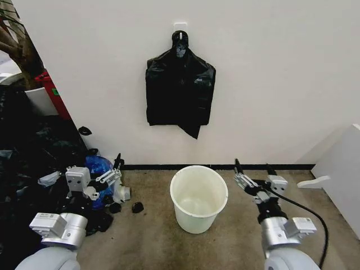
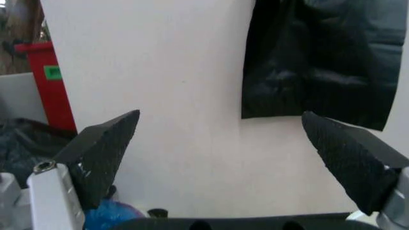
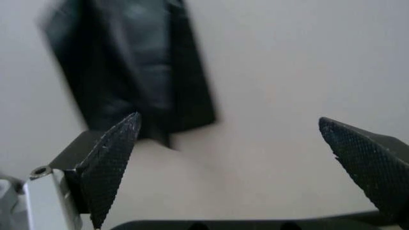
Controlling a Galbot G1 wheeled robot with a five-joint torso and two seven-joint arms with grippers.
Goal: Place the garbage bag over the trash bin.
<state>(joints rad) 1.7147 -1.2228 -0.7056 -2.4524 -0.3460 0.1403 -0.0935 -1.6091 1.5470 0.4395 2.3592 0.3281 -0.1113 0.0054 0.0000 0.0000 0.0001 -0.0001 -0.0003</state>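
While the garbage bag (image 1: pixel 180 90) hangs from a hook (image 1: pixel 180 26) high on the wall (image 1: pixel 270 79), the trash bin (image 1: pixel 198 198) stands empty on the floor (image 1: pixel 152 236) directly beneath it, near the black baseboard. Both arms are low, one on each side of the bin: the left claw (image 1: pixel 112 170) and the right claw (image 1: pixel 252 170) each have their fingers spread wide apart, gripping nothing. The step in hand looks like reaching up for the bag (a thin, slippery sheet), so pinching a lower edge firmly probably works best.
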